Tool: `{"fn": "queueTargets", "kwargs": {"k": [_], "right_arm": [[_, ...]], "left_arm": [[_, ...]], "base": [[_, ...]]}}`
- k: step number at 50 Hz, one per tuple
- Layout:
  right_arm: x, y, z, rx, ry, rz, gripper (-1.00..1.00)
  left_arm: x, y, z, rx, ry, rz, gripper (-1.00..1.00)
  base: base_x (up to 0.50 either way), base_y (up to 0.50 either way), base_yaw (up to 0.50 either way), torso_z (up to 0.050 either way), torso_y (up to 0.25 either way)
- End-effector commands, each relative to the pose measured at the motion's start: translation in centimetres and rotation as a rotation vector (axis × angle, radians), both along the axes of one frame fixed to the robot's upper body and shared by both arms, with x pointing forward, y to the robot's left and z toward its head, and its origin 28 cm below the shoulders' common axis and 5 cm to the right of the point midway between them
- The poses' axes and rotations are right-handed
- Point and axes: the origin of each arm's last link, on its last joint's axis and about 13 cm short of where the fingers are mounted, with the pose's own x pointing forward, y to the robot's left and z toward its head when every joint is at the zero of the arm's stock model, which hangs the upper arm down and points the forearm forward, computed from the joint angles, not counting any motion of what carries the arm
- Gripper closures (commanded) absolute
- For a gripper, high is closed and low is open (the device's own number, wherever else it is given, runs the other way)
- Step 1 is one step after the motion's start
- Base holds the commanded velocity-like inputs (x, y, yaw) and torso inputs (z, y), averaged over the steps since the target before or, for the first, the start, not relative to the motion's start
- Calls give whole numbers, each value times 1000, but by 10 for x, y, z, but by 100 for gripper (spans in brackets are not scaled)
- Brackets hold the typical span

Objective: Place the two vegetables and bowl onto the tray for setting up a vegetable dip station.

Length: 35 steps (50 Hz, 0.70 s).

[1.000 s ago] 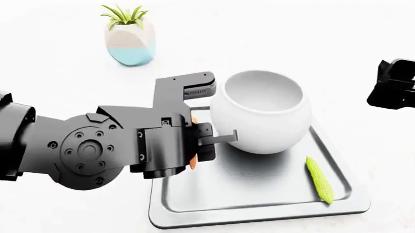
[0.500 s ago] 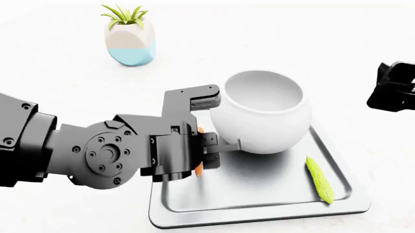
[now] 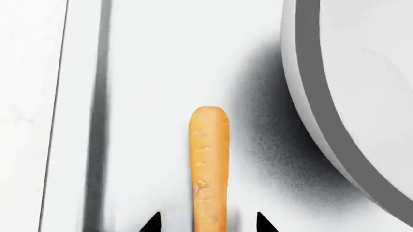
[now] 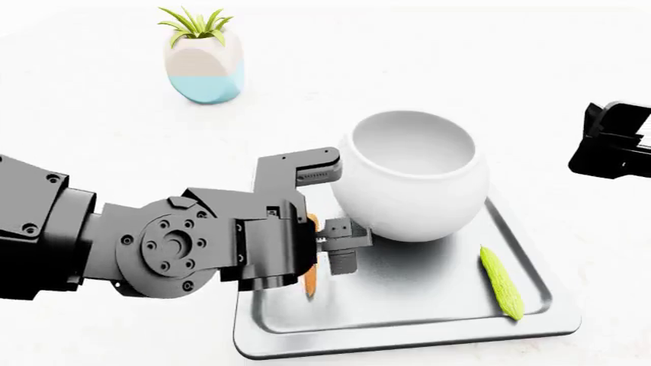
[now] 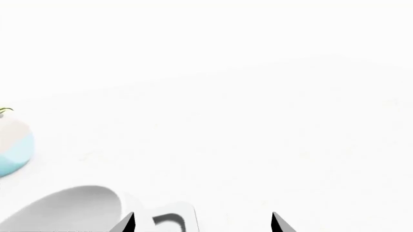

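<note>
Left gripper (image 4: 323,255) low over tray (image 4: 407,324), jaws open around carrot (image 3: 209,164); carrot on tray floor, just beside bowl (image 4: 412,179). Bowl on tray's far part; cucumber piece (image 4: 501,282) lying near tray's right rim. Right gripper (image 5: 201,223) parked well apart over tabletop (image 4: 91,137), jaws wide, empty. Risks: retreating fingers may nudge carrot toward rim; careless retreat may knock bowl with upper finger, shoving it off tray. Slow, straight withdrawal advisable.
</note>
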Motion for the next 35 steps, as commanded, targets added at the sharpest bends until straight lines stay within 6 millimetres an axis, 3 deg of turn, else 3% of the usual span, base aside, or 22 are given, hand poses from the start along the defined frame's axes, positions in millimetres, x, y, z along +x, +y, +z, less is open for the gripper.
{"fn": "queueTargets", "kwargs": {"k": [1,10,15,31,35], "right_arm": [[0,0,0,2,0,6,-100],[0,1,3,0,-2,10,-100],[-5,1,8,-3,-11,11,-100],[-12,5,22,-20,-35,12,-100],[-14,7,25,-72,-33,47,-100]], "left_arm": [[2,2,-1,-11,16,12,-100],[-3,5,8,-23,1,10,-100],[-11,13,28,10,-67,33,-100],[-47,33,62,146,-106,-9,-100],[-53,37,79,194,-203,-5,-100]], "base": [[0,0,0,0,0],[0,0,0,0,0],[0,0,0,0,0],[0,0,0,0,0],[0,0,0,0,0]]}}
